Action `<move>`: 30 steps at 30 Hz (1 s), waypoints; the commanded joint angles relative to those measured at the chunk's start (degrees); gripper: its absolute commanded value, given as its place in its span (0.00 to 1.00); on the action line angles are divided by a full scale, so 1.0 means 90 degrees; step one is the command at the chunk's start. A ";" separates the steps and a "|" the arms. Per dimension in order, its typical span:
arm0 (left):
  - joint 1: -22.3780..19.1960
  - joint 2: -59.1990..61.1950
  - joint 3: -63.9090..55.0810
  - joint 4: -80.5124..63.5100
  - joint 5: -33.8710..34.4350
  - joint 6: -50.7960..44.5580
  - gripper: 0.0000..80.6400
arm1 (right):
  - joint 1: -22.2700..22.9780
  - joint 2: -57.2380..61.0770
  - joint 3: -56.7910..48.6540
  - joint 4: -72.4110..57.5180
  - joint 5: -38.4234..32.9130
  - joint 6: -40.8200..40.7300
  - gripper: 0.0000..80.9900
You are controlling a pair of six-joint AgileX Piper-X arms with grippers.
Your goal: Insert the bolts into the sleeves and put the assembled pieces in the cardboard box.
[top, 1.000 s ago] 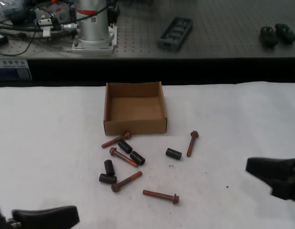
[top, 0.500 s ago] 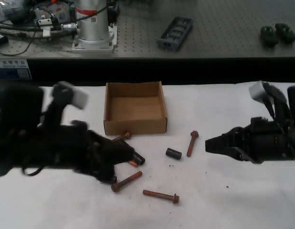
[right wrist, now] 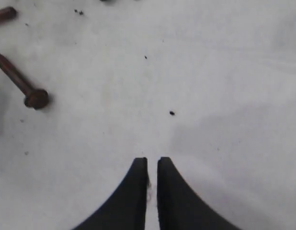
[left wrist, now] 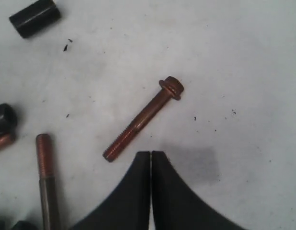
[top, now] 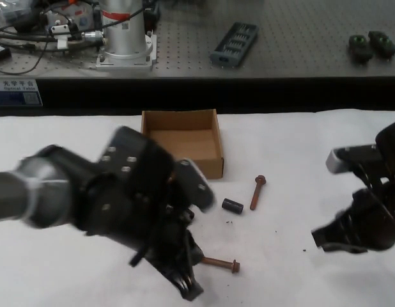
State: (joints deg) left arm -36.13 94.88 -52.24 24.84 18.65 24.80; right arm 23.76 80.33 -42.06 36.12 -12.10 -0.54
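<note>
Progress is at the very start, as I judge it: no bolt that I can see sits inside a sleeve. On the left, my left gripper (left wrist: 151,160) hangs low over the parts with its fingers pressed together and holding nothing. The nearest bolt (left wrist: 143,120) lies just beside its tips, and a loose sleeve (left wrist: 35,17) lies farther off. The left arm covers part of the pile in the high view, so I cannot count all pieces. The cardboard box (top: 181,142) stands empty behind it. More to the right, a single sleeve (top: 232,206) and a second bolt (top: 257,190) lie near each other but apart. My right gripper (right wrist: 152,165) is almost closed on nothing, over bare surface. All inserting and placing is yet to do. The tabletop (top: 300,160) has a white cover with small dark crumbs. Behind it is a perforated bench (top: 300,38) with a metal post (top: 124,32), cables (top: 18,38) and a dark rack (top: 234,43).
</note>
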 commanded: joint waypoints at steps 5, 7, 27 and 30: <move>-0.0338 0.0408 -0.0741 0.0157 -0.0378 0.1428 0.01 | -0.0031 0.0017 -0.0080 0.0247 0.0101 -0.0355 0.09; -0.0360 0.0440 -0.0794 0.0157 -0.0392 0.1848 0.01 | -0.0031 0.0017 -0.0080 0.0247 0.0101 -0.0355 0.09; -0.0812 0.0899 -0.0807 0.0021 -0.0911 0.3143 0.32 | -0.0031 0.0017 -0.0080 0.0154 0.0101 -0.0328 0.09; -0.0954 0.0899 -0.0807 0.0039 -0.0869 0.3143 0.32 | -0.0031 0.0017 -0.0080 0.0144 0.0101 -0.0328 0.09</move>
State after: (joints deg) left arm -44.17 103.09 -58.69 25.04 10.29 52.63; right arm 23.76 80.33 -42.13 37.93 -11.03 -3.22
